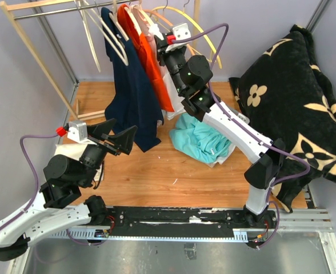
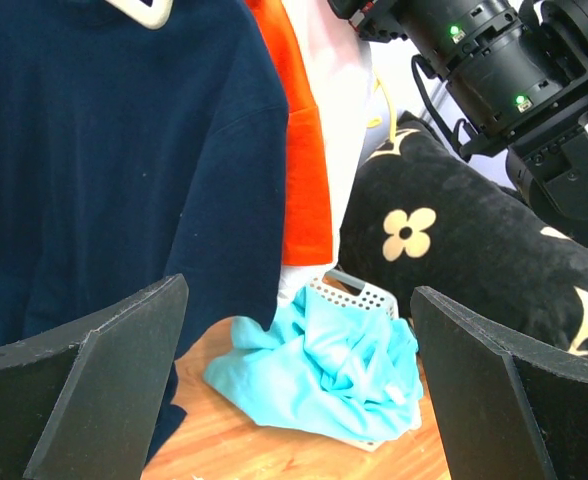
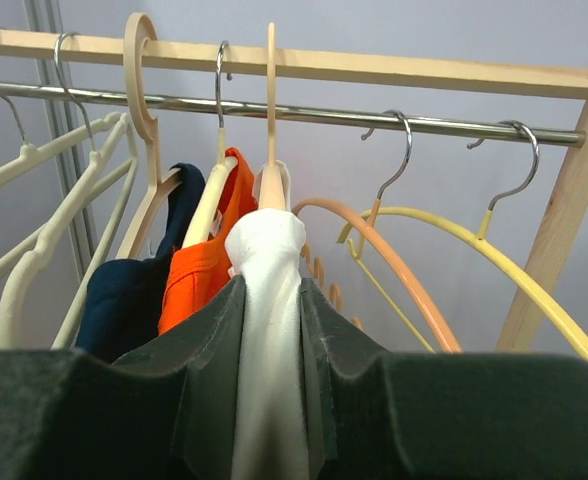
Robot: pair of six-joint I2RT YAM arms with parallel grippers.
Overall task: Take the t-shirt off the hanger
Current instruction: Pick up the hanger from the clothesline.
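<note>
Wooden clothes rack [image 3: 424, 72] bearing the white t-shirt [image 3: 264, 245] on its pale hanger [image 3: 271, 120] (orange t-shirt [image 3: 199, 270] adjacent). Right gripper [image 3: 269, 330] is clamped narrowly on the shirt's shoulder; left gripper [image 2: 296, 300] gapes wide, empty. Risk: pulling may drag the hanger off the rack with the shirt.

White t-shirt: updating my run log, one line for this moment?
right claw: shut on white fabric t-shirt | left claw: open, empty | t-shirt: on pale wooden hanger
</note>
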